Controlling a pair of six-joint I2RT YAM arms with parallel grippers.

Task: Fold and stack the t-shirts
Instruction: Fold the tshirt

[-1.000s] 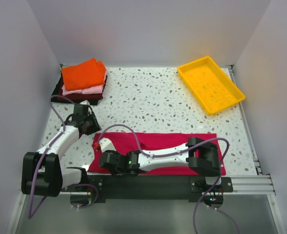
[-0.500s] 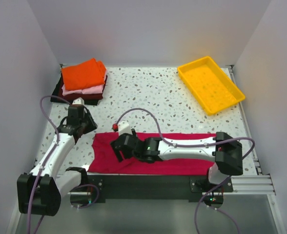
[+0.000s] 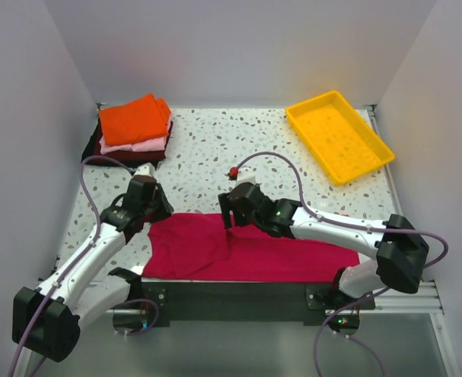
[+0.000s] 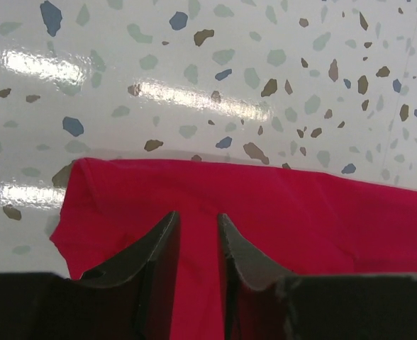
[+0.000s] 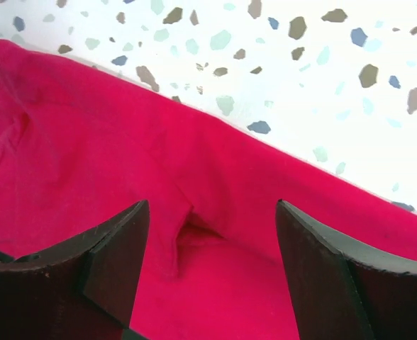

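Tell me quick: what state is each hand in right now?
Left hand: jaws nearly together over the crimson t-shirt; whether it grips the cloth cannot be told.
Right hand: open, holding nothing.

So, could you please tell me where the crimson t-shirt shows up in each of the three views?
Top external: the crimson t-shirt lies spread across the lower centre.
Left wrist: the shirt fills the lower half.
Right wrist: the shirt fills the lower left, its edge running diagonally.
Shared landmark: the speckled tabletop beyond its far edge.
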